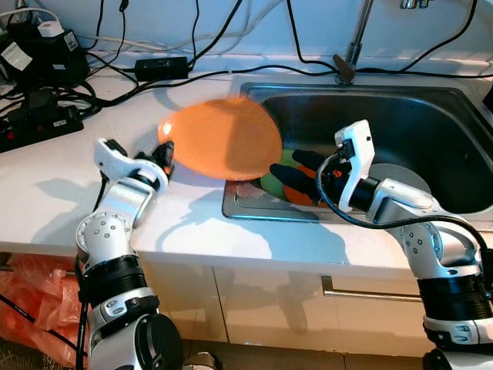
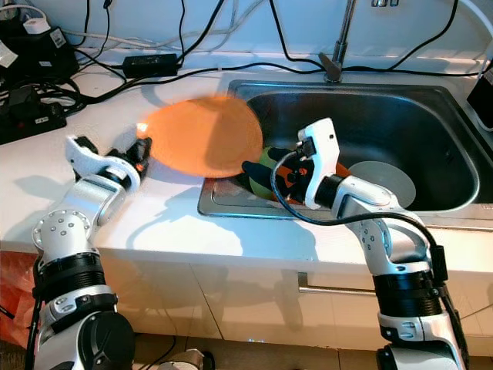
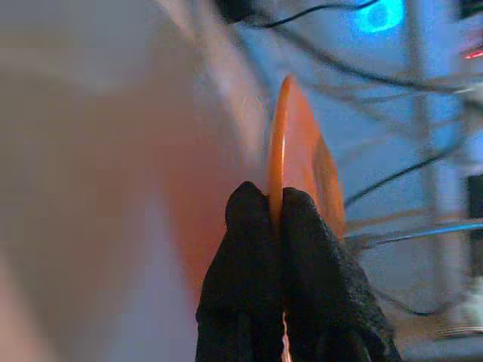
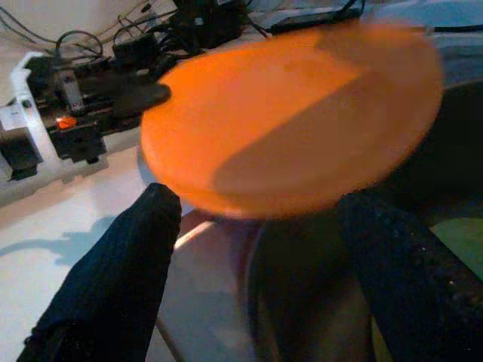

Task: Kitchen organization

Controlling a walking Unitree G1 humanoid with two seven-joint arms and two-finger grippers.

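Over the counter's [image 1: 46,193] edge at the sink's [image 1: 431,108] nine o'clock rim, the left gripper [image 1: 164,156] pinches the rim of an orange plate [image 1: 223,139]. The left wrist view shows its two black fingers [image 3: 249,294] pressed against either face of the plate, seen edge-on. The plate hangs raised and blurred, its far side reaching over the sink's left corner, its near side above the white counter.

At the plate's four o'clock, the right gripper [image 1: 296,173] hovers above the sink with its fingers spread wide, nothing between them; in the right wrist view the plate floats above and between the two fingertips [image 4: 121,264]. Beneath that gripper lie green and orange items [image 1: 277,185], partly hidden, too covered to identify. A grey round dish [image 2: 381,181] rests in the basin at the gripper's three o'clock.

At twelve o'clock of the sink stands the tap [image 1: 350,54]. Black cables and power strips [image 1: 42,116] crowd the counter at ten o'clock.
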